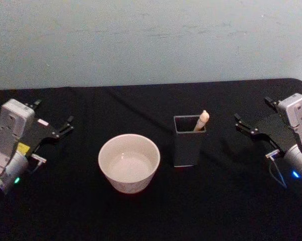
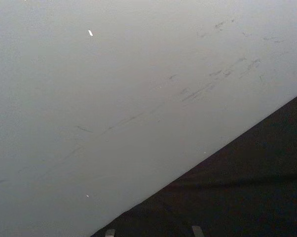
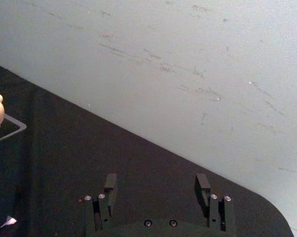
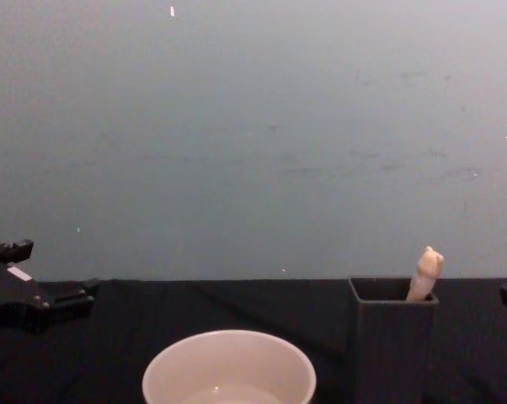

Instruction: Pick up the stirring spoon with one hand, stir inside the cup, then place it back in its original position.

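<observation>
The stirring spoon (image 1: pixel 202 120) stands handle-up in the dark holder (image 1: pixel 188 148), centre-right in the head view, easy to pinch, beside the cup (image 1: pixel 129 163). At the side edges the left gripper (image 1: pixel 53 114) and right gripper (image 1: pixel 254 111) rest, jaws spread, empty.

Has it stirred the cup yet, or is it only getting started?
Nothing shows as done: the stirring spoon stands in the dark holder, beside the cup. Nothing is in hand: the left gripper and the right gripper sit open, far out to either side. By this look, picking up the spoon, stirring and putting it back all remain.
</observation>
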